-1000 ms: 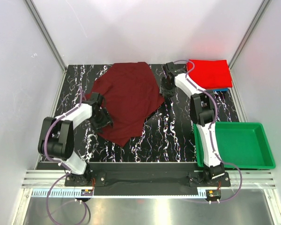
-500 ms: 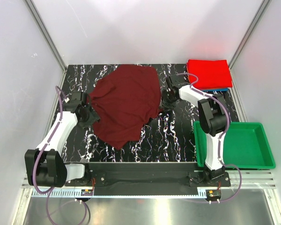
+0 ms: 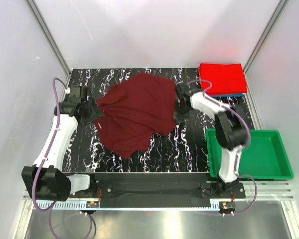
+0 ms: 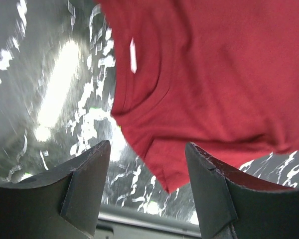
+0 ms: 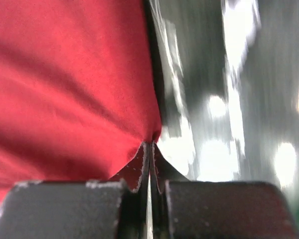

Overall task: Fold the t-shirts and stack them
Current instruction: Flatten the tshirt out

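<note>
A black, white-veined marble-look worktop point(image 3: 184, 149) carries a rumpled dark maroon cloth t-shirt point(image 3: 134, 114) across the middle of the frame. At upper right a folded bright red cloth t-shirt point(image 3: 222, 78) lies on a thin blue cloth edge point(image 3: 229, 94). A green plastic tray point(image 3: 254, 177) sits at lower right.

A dark maroon t-shirt point(image 3: 134, 112) lies rumpled across the middle of the black marbled table point(image 3: 189, 144), with the left gripper point(image 3: 93, 112) at its left edge and the right gripper point(image 3: 178, 110) at its right edge. In the far right corner a folded bright red t-shirt point(image 3: 222, 77) rests on a blue t-shirt point(image 3: 228, 94) that shows only as a thin edge. A green tray point(image 3: 261, 154) sits beside the right arm's base.
</note>
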